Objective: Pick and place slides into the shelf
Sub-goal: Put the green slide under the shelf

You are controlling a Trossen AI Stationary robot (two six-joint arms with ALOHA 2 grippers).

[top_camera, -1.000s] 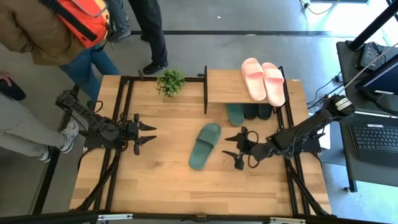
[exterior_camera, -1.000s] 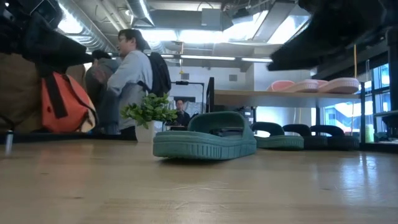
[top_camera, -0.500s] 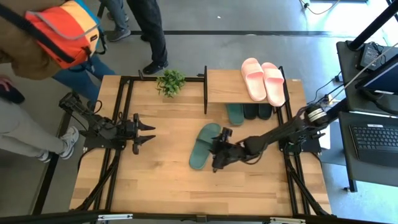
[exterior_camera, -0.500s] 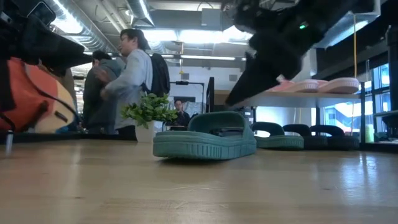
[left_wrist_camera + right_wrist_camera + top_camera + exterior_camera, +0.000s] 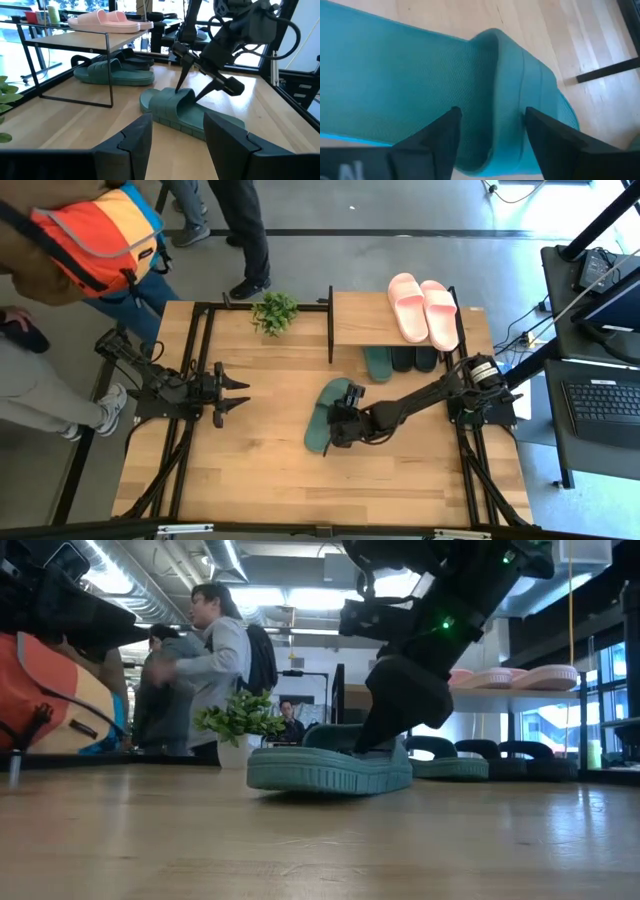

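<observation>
- Green slide (image 5: 330, 414) lies flat mid-table, near the shelf (image 5: 372, 323).
- Right claw (image 5: 490, 125) is spread astride its strap, apparently not yet clamped.
- Left claw (image 5: 243, 391) hovers open, well apart, empty.

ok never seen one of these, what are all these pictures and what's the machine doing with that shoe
Two robot arms work at a wooden table. One picture looks straight down, one looks level across the tabletop, and two come from cameras on the arms' wrists. The right gripper has its open fingers astride the strap of a loose green slide, not yet closed on it. The left gripper waits open, off to the side. On the shelf, a pink pair lies on top; another green slide and a black pair sit underneath. A small plant stands beside it.
</observation>
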